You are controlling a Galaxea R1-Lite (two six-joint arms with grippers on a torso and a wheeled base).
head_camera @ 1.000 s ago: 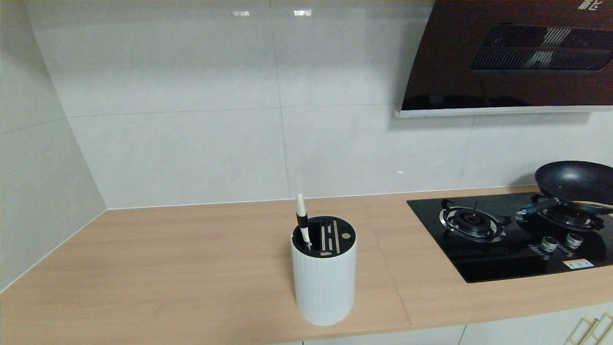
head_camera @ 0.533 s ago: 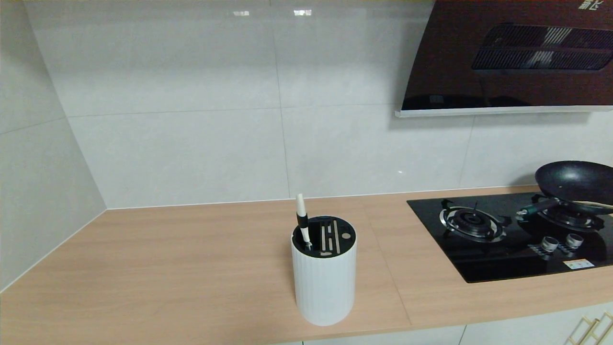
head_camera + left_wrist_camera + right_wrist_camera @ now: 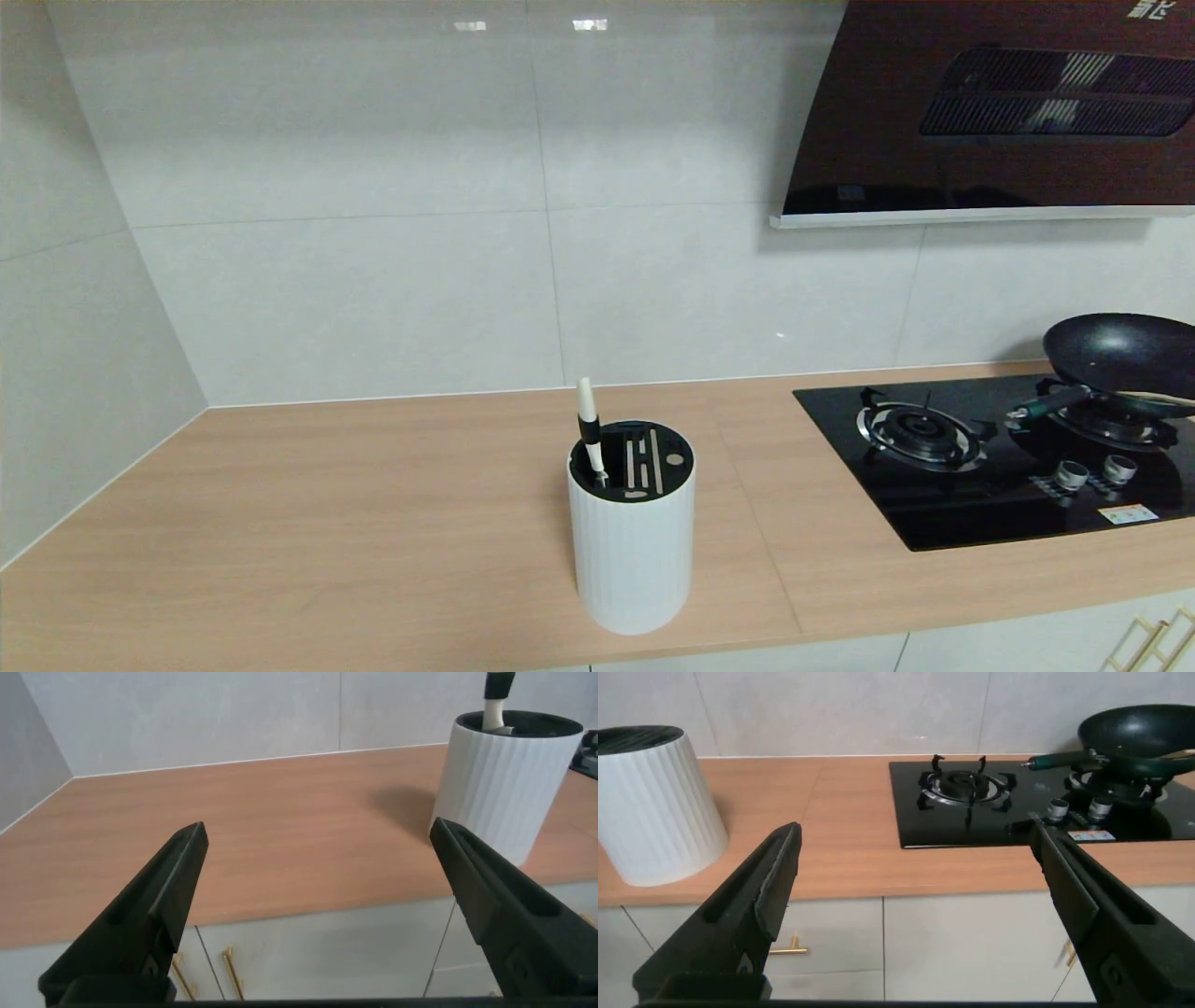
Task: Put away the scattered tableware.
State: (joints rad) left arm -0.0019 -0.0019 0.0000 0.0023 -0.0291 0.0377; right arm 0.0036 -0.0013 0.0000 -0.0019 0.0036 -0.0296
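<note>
A white ribbed utensil holder [image 3: 633, 539] with a black slotted top stands near the front edge of the wooden counter [image 3: 373, 523]. One utensil with a white and black handle [image 3: 589, 427] sticks upright out of a slot on its left side. In the left wrist view the holder [image 3: 509, 779] is off to one side and my left gripper [image 3: 318, 873] hangs open in front of the counter's edge, holding nothing. My right gripper [image 3: 915, 873] is open too, above counter height, with the holder [image 3: 654, 803] at one side.
A black gas hob [image 3: 1008, 457] is set into the counter at the right, with a black pan [image 3: 1120, 359] on its far burner. A dark extractor hood [image 3: 990, 112] hangs above it. Cabinet fronts with gold handles [image 3: 1153, 639] lie below the counter.
</note>
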